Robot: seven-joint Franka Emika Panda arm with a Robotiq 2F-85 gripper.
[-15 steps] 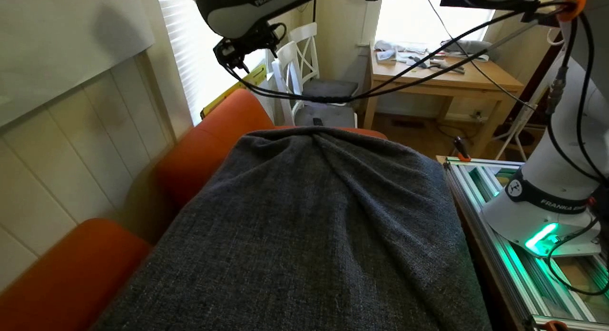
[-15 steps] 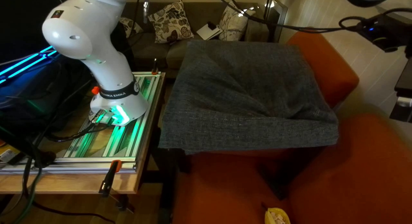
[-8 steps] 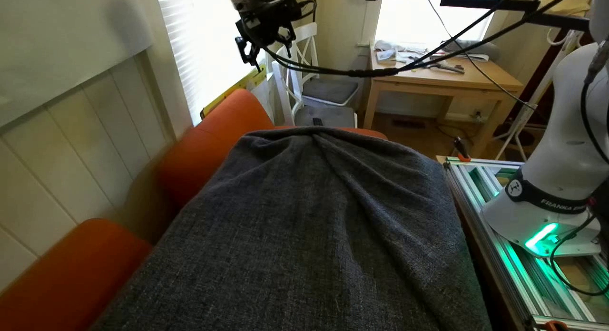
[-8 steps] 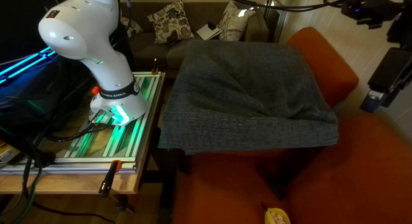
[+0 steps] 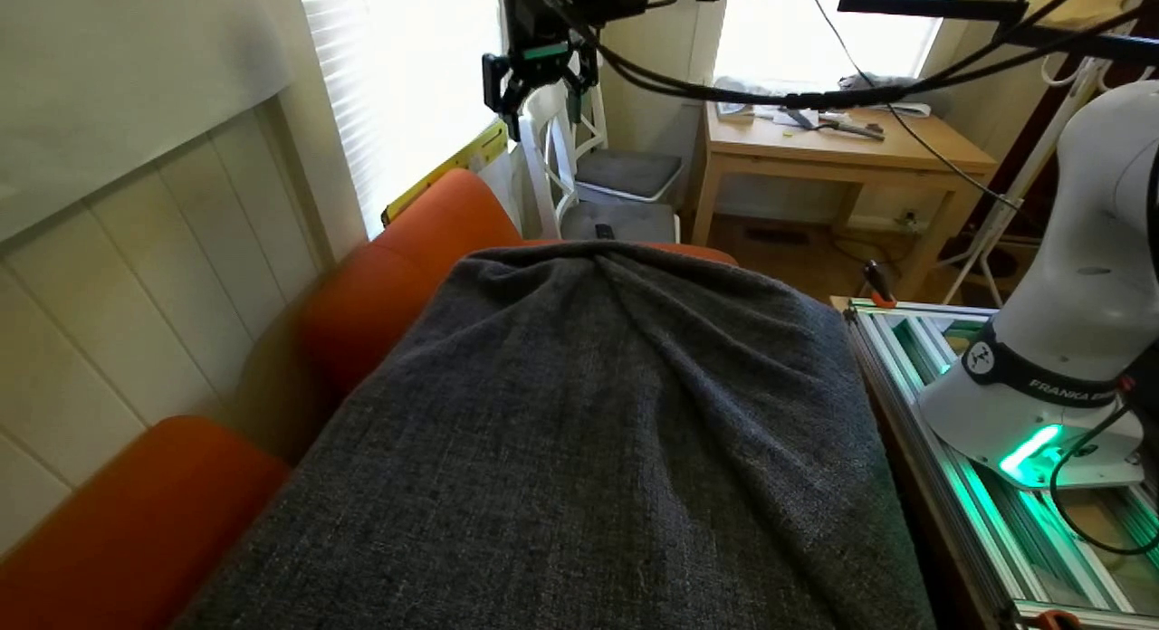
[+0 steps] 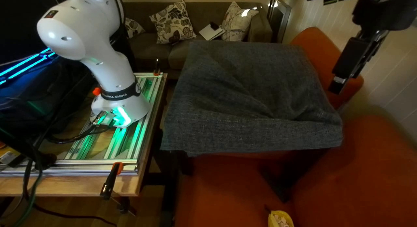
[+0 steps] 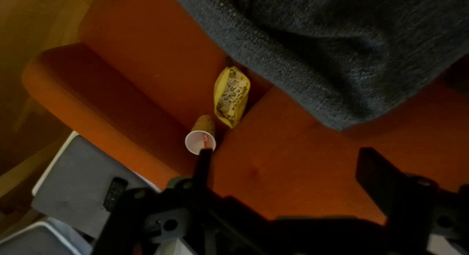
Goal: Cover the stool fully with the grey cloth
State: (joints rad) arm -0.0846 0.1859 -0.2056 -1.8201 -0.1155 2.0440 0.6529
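Gripper [image 7: 285,161] is seen parted wide, with nothing gripped. Grey cloth [image 6: 254,96] is laid just beside the edge of the table [image 6: 75,185]. The cloth's drooping corner [image 7: 344,114], away from that edge, should probably be pinched shallowly, then eased down slowly.

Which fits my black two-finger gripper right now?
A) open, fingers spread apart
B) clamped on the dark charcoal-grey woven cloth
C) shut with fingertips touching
A: the wrist view shows the black two-finger gripper with its fingers wide apart, the dark charcoal-grey woven cloth lying ungripped beyond them.
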